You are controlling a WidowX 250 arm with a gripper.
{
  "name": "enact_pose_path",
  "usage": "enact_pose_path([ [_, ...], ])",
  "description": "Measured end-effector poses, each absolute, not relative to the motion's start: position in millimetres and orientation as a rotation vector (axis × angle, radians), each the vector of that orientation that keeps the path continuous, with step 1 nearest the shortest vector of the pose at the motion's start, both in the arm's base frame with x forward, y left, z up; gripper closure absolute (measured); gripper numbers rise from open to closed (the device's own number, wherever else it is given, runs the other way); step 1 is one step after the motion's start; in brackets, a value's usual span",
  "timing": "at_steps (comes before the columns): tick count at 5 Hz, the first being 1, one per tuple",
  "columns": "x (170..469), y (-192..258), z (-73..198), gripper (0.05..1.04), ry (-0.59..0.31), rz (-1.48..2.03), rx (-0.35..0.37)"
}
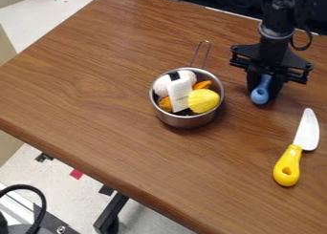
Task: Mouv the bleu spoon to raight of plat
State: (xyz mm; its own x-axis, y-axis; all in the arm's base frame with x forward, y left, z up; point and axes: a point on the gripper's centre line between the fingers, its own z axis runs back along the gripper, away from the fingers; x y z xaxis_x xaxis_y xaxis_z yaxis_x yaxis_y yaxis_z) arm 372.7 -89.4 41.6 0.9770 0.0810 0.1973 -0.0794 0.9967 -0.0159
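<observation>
a brown wood-grain tabletop (pixel 89 90) with a rounded edge, a black leg (pixel 112 213) beneath it, and pale floor (pixel 48 173) dotted with a red patch (pixel 76 174) and black patches (pixel 106 190).

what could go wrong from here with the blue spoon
The blue spoon sits between the fingers of the gripper with its rounded end pointing down, so it might twist or slip when it meets the table. The yellow-handled knife lies nearby, so a low move that way could nudge it. Swinging toward the metal pot could bump its rim or upset the toy food inside.
</observation>
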Motion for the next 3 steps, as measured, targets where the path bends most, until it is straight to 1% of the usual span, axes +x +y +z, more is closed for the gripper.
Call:
enact_pose_path([
  [1,375.7,-85.0,42.3,0.711,-0.210,0.085,-0.007],
  [3,379.0,-76.3,49.3,0.140,-0.189,0.085,-0.009],
])
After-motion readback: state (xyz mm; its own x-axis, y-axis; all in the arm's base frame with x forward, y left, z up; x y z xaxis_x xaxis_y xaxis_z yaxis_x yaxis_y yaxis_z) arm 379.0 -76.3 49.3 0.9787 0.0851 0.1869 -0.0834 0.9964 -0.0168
